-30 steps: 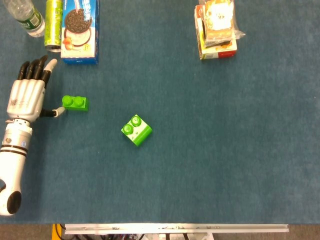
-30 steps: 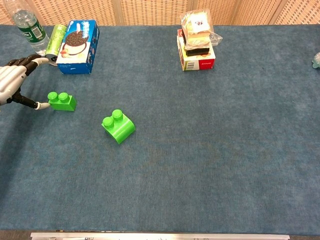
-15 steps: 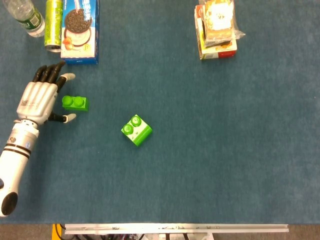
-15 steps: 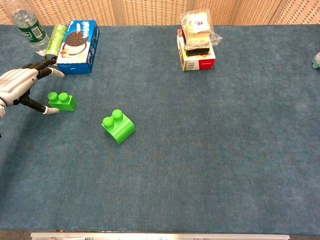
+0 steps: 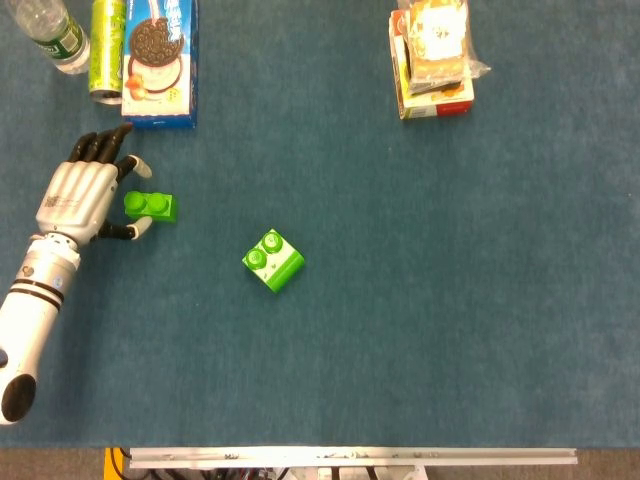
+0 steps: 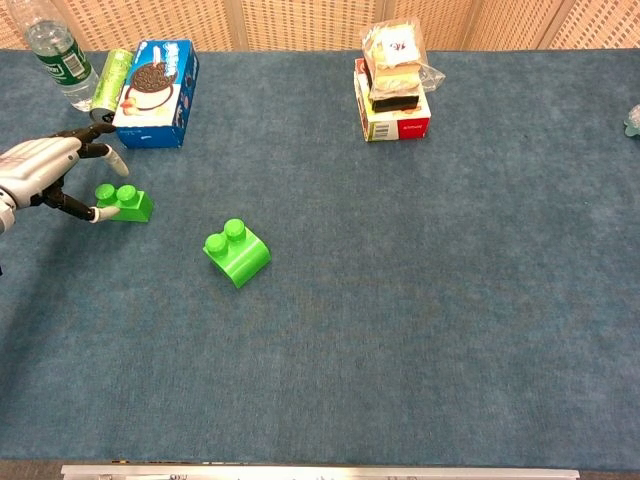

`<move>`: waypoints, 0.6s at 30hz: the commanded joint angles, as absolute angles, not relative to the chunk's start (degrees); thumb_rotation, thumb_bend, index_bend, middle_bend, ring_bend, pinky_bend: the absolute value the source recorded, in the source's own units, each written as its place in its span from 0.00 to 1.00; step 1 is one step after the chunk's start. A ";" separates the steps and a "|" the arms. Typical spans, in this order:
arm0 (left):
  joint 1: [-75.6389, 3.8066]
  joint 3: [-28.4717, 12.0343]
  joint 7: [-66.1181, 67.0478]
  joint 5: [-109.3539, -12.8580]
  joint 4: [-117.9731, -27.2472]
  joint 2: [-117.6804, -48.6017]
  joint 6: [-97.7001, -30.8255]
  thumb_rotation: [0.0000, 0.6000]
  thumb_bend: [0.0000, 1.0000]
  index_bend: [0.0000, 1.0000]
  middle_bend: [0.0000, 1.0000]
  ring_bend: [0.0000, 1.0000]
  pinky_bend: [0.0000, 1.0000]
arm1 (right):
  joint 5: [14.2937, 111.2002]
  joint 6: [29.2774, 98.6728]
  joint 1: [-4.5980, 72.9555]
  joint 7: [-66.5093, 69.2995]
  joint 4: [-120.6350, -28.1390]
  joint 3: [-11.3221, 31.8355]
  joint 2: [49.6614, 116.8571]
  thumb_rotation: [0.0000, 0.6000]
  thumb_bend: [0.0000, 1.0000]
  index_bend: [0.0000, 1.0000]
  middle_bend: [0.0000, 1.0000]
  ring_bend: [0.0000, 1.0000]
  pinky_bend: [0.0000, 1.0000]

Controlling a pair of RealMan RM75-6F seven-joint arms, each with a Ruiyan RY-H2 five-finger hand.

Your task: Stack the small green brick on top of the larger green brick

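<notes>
1. We judge the task barely begun; the small green brick [image 5: 151, 206] lies flat on the desk [image 5: 450, 300] near its left edge, studs up, and nothing is stacked yet.
2. The larger green brick [image 5: 273, 261] sits apart from it, further toward the middle of the desk and nearer the front edge, turned at an angle; its two studs are bare and nothing touches it.
3. Our left hand [image 5: 82, 195] is at the small green brick from the left-edge side; the fingers [image 5: 112, 150] are spread, with the thumb tip just beside the brick's near face and another fingertip above its far side; we cannot tell whether either actually touches, and we judge the brick bracketed but not gripped or lifted.
4. Our right hand shows in neither view.
5. What is left, as we read it: close on the small brick, lift it, carry it over to the larger one, line up the studs and press down; that is almost the whole job.
</notes>
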State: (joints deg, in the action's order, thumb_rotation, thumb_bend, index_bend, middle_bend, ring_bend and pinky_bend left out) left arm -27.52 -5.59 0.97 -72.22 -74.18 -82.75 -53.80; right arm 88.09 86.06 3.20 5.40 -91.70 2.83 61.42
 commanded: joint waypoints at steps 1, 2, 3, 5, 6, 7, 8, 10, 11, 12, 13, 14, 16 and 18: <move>-28.27 -5.71 2.15 -70.66 -74.77 -82.08 -52.04 1.00 0.23 0.33 0.00 0.00 0.00 | 88.04 86.01 3.22 5.42 -91.69 2.85 61.41 1.00 0.25 0.22 0.24 0.12 0.32; -28.43 -5.76 2.44 -70.21 -74.88 -81.95 -51.62 1.00 0.23 0.33 0.00 0.00 0.00 | 88.01 86.01 3.21 5.45 -91.69 2.85 61.39 1.00 0.25 0.22 0.24 0.12 0.32; -28.62 -5.85 2.76 -69.65 -75.01 -81.85 -51.20 1.00 0.23 0.33 0.00 0.00 0.00 | 87.99 86.02 3.21 5.47 -91.67 2.87 61.39 1.00 0.25 0.22 0.24 0.12 0.32; -28.86 -5.99 3.09 -68.96 -75.14 -81.77 -50.74 1.00 0.23 0.33 0.00 0.00 0.00 | 87.98 86.00 3.22 5.49 -91.66 2.87 61.38 1.00 0.25 0.22 0.24 0.12 0.32; -29.00 -6.06 3.27 -68.60 -75.18 -81.74 -50.51 1.00 0.23 0.34 0.00 0.00 0.00 | 87.98 86.00 3.22 5.49 -91.67 2.88 61.37 1.00 0.25 0.22 0.24 0.12 0.32; -29.10 -6.10 3.44 -68.34 -75.19 -81.75 -50.36 1.00 0.23 0.34 0.00 0.00 0.00 | 87.99 86.00 3.22 5.50 -91.66 2.87 61.36 1.00 0.25 0.22 0.24 0.12 0.32; -29.18 -6.13 3.67 -68.09 -75.17 -81.77 -50.27 1.00 0.23 0.35 0.00 0.00 0.00 | 87.97 85.99 3.22 5.52 -91.67 2.88 61.35 1.00 0.25 0.22 0.24 0.12 0.32; -29.33 -6.15 4.18 -67.58 -75.18 -81.85 -50.16 1.00 0.23 0.37 0.00 0.00 0.00 | 87.99 86.06 3.20 5.59 -91.67 2.89 61.35 1.00 0.25 0.22 0.24 0.12 0.32; -29.38 -6.15 4.38 -67.38 -75.22 -81.86 -50.11 1.00 0.23 0.39 0.00 0.00 0.00 | 87.98 86.07 3.20 5.65 -91.66 2.90 61.35 1.00 0.25 0.22 0.24 0.12 0.32; -29.44 -6.13 4.68 -67.11 -75.27 -81.86 -50.05 1.00 0.23 0.40 0.00 0.00 0.00 | 87.99 86.13 3.17 5.67 -91.63 2.91 61.36 1.00 0.25 0.22 0.24 0.12 0.32; -29.49 -6.11 4.89 -66.91 -75.33 -81.85 -49.98 1.00 0.23 0.41 0.00 0.00 0.00 | 88.01 86.14 3.16 5.69 -91.63 2.90 61.36 1.00 0.25 0.22 0.24 0.12 0.32; -29.54 -6.08 5.06 -66.71 -75.41 -81.82 -49.89 1.00 0.23 0.42 0.00 0.00 0.00 | 88.03 86.13 3.16 5.71 -91.62 2.88 61.35 1.00 0.25 0.22 0.24 0.12 0.32; -29.66 -6.04 5.48 -66.23 -75.50 -81.77 -49.70 1.00 0.23 0.42 0.00 0.00 0.00 | 88.10 86.19 3.15 5.75 -91.62 2.87 61.35 1.00 0.25 0.22 0.24 0.12 0.32; -29.78 -6.01 5.87 -65.74 -75.50 -81.78 -49.50 1.00 0.23 0.43 0.00 0.00 0.00 | 88.12 86.23 3.13 5.80 -91.61 2.87 61.36 1.00 0.25 0.22 0.24 0.12 0.32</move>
State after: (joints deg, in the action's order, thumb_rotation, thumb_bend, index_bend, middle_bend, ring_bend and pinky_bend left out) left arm -29.72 -6.03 5.78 -65.86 -75.48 -81.78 -49.58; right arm 88.12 86.24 3.13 5.80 -91.61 2.87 61.36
